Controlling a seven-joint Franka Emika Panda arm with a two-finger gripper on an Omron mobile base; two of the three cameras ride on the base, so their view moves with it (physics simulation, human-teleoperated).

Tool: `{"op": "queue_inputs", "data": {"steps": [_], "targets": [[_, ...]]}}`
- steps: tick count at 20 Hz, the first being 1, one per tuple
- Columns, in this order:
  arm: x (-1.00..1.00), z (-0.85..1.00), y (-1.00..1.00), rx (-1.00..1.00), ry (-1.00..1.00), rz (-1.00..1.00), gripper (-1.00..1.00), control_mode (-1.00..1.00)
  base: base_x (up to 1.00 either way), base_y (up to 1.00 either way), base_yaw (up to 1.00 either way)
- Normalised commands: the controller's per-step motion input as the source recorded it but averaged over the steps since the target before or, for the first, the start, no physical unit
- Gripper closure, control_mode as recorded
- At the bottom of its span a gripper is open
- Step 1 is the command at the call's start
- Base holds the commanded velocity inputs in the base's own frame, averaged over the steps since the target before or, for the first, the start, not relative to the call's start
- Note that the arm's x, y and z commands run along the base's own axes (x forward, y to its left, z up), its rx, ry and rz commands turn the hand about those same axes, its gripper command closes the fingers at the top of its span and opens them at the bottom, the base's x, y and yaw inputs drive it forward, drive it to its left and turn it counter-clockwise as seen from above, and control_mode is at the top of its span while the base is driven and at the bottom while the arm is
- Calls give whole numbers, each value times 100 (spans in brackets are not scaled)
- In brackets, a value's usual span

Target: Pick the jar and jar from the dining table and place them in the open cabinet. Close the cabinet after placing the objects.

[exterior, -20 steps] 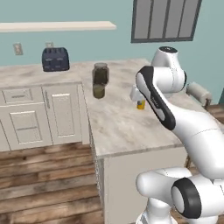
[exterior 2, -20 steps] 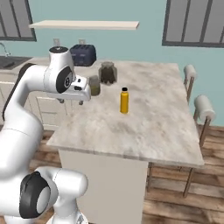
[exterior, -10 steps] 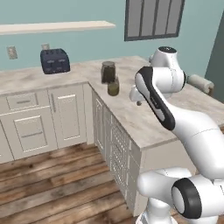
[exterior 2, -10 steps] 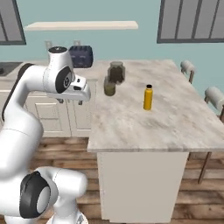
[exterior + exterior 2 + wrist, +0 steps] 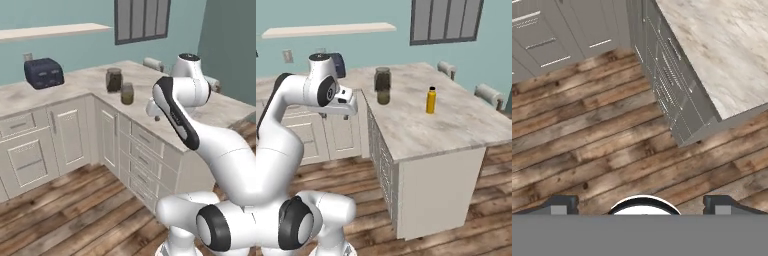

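Right base view: two jars, small jar (image 5: 383, 96) near larger jar (image 5: 382, 79), on surface (image 5: 456, 125) far end. Pincer (image 5: 639, 206) released, over floor. Risk: crowded jars; grasping one may topple the other.

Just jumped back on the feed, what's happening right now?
Nothing is picked up yet. The two jars, the larger jar and the small jar, stand close together on the dining table, with a yellow bottle further along. The arm's gripper is open and empty, looking down at the wooden floor beside the table's end.
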Motion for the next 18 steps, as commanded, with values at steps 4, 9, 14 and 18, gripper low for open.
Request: {"op": "queue_inputs", "data": {"steps": [4, 9, 14, 18], "targets": [[0, 0, 0, 0, 0, 0, -100, 100, 0, 100, -52], [0, 0, 0, 0, 0, 0, -100, 100, 0, 95, -61], [0, 0, 0, 0, 0, 0, -100, 100, 0, 66, -77], [0, 0, 0, 0, 0, 0, -100, 100, 0, 49, -84]]}}
